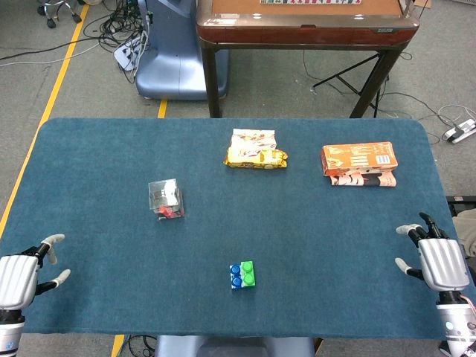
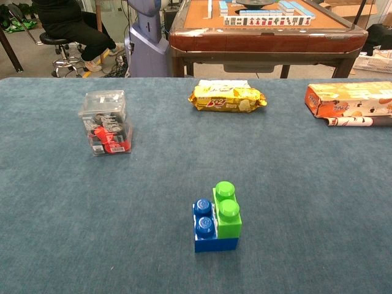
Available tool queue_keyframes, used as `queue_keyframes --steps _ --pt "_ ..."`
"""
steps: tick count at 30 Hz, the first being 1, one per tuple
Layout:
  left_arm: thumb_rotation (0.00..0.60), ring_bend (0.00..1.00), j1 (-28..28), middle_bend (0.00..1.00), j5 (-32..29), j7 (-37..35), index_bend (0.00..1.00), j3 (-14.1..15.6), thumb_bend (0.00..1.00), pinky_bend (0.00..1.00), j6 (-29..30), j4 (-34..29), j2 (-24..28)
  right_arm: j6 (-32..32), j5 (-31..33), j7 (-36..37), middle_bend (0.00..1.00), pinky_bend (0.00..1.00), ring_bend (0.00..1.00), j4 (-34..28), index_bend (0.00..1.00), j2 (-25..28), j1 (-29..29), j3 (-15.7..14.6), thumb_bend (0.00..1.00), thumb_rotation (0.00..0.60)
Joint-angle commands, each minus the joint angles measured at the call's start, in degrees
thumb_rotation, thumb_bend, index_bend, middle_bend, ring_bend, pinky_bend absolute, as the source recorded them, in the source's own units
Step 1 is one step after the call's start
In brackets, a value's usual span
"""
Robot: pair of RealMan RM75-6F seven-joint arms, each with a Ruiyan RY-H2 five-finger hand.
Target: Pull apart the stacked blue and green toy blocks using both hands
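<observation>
A: Two hands, both holding nothing. Left hand (image 1: 18,279) sits at the lower left edge of the head view, fingers (image 1: 52,239) spread and slightly curled, nothing between them. Right hand (image 1: 440,262) at the lower right edge, fingers (image 1: 407,230) also apart, nothing in them. Chest view shows neither.

B: Where's the target?

A: Stacked blocks (image 1: 242,275) lower centre of the head view, on the blue cloth table (image 1: 335,245), well apart from both hands. Chest view is clearer: green block (image 2: 227,211) plugged onto the right half of the blue block (image 2: 208,233), studs up, blue studs exposed on the left.

B: Why are the hands out wide like that?

A: Looks like a parked start pose, one per side, so each can come in from its own side. My guess: left takes blue, right takes green. Nothing started, blocks still joined.

B: Clutter?

A: Clear box (image 1: 166,199) with red bits left of centre, yellow snack pack (image 1: 255,149) upper centre, orange package (image 1: 360,163) upper right. All well apart from the blocks, probably distractors. Wooden table (image 1: 305,30) behind, top of frame.
</observation>
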Motion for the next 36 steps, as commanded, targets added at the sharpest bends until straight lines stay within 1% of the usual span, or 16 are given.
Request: queue_keyframes --steps 1,5,8,9,11,12,13,14,15,17,20,22,30,36 --pt "0.600 0.64 0.3 0.58 -0.1 -0.7 0.35 0.2 0.13 0.84 0.2 -0.1 0.0 0.5 -0.7 0.6 0.40 0.39 0.41 0.7 0.37 -0.3 0.0 0.0 0.13 0.600" --pt "0.600 0.64 0.8 0.58 0.2 -1.2 0.34 0.4 0.13 0.84 1.1 0.1 -0.1 0.2 -1.1 1.5 0.41 0.44 0.42 1.0 0.37 -0.8 1.0 0.7 0.13 0.600" --pt "0.600 0.64 1.3 0.58 -0.1 -1.0 0.34 0.9 0.13 0.84 1.0 0.2 0.0 -0.8 -2.4 2.1 0.46 0.51 0.47 0.9 0.37 -1.6 2.6 1.2 0.13 0.600" --pt "0.600 0.64 1.5 0.58 -0.2 -1.0 0.33 1.0 0.13 0.84 0.9 0.2 0.0 -1.2 -3.3 2.2 0.49 0.55 0.51 0.5 0.37 -1.9 3.3 1.3 0.12 0.600" --pt "0.600 0.64 1.7 0.58 -0.3 -1.1 0.33 1.3 0.13 0.84 0.8 0.4 0.0 -2.1 -4.7 2.4 0.61 0.65 0.64 -0.6 0.37 -2.1 4.6 1.2 0.07 0.600" --pt "0.600 0.64 1.8 0.58 -0.3 -1.2 0.33 1.4 0.13 0.84 0.8 0.5 -0.1 -2.8 -5.5 2.5 0.69 0.72 0.72 -1.3 0.37 -2.1 5.3 1.1 0.04 0.600" --pt "0.600 0.64 2.0 0.58 -0.3 -1.4 0.33 1.6 0.13 0.84 0.7 0.8 -0.2 -3.8 -6.4 2.7 0.75 0.77 0.78 -2.3 0.37 -2.1 6.2 0.8 0.02 0.600" --pt "0.600 0.64 2.1 0.58 -0.3 -1.5 0.33 1.7 0.13 0.84 0.7 1.1 -0.3 -4.6 -7.1 2.8 0.82 0.85 0.87 -3.1 0.36 -2.1 6.9 0.7 0.00 0.600" --pt "0.600 0.64 2.2 0.58 -0.3 -1.8 0.33 1.8 0.13 0.84 0.8 1.5 -0.5 -5.8 -7.7 2.9 0.87 0.89 0.93 -4.0 0.34 -2.2 7.8 0.5 0.00 0.600" --pt "0.600 0.64 2.4 0.58 -0.5 -2.4 0.33 1.9 0.13 0.84 0.6 2.1 -0.8 -7.8 -8.3 2.6 0.93 0.95 0.99 -5.4 0.31 -2.5 9.2 0.3 0.00 0.600" --pt "0.600 0.64 2.5 0.58 -0.8 -2.9 0.33 2.1 0.13 0.84 0.2 2.9 -1.1 -10.9 -9.0 1.8 0.98 0.99 1.00 -7.3 0.29 -3.6 11.6 0.3 0.00 0.600" --pt "0.600 0.64 2.5 0.58 -1.0 -3.2 0.32 2.1 0.13 0.84 -0.1 3.2 -1.2 -12.7 -9.7 1.6 1.00 1.00 1.00 -8.1 0.29 -5.0 13.3 0.4 0.00 0.600" --pt "0.600 0.64 2.8 0.58 -1.1 -3.1 0.32 2.2 0.13 0.84 -0.1 3.3 -1.5 -18.5 -11.3 0.0 1.00 1.00 1.00 -9.0 0.22 -10.0 18.8 0.3 0.00 0.600" --pt "0.600 0.64 2.6 0.58 -1.3 -3.1 0.32 2.0 0.13 0.84 -0.7 3.3 -1.8 -20.3 -11.9 -0.6 1.00 1.00 1.00 -8.7 0.15 -13.0 20.9 -0.5 0.00 0.600"
